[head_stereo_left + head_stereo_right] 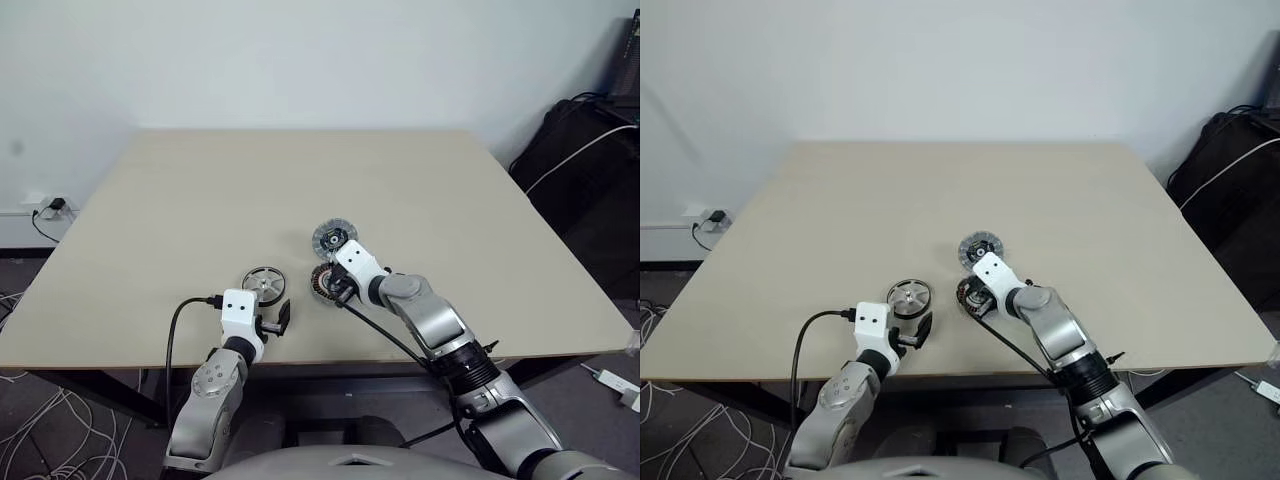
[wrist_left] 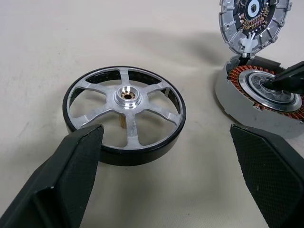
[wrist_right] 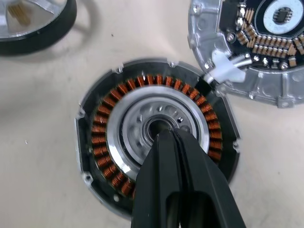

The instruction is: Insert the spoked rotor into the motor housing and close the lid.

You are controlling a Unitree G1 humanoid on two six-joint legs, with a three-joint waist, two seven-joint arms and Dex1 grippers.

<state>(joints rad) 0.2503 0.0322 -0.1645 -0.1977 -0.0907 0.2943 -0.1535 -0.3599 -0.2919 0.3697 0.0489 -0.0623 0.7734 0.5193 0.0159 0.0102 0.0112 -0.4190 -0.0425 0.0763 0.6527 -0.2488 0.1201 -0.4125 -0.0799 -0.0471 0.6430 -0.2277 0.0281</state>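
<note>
your left gripper (image 2: 166,180) hangs wide open just short of the spoked rotor (image 2: 125,114), lying flat beside the motor housing (image 3: 156,142). right gripper (image 3: 176,137), closed and empty, rests at its hub. rotor looks rigid, light, slick; pinch its rim.

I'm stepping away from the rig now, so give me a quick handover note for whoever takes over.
Left pincer: open, empty, facing the spoked rotor, which lies flat on the table.
Right pincer: shut, holding nothing, tips over the pale metal centre of the motor housing.
Lid: open, beside the housing on its far side, joined to it at the rim, inner face showing.
Done: housing stands open, windings exposed.
Left: pick up the rotor, seat it in the housing, close the lid.
</note>
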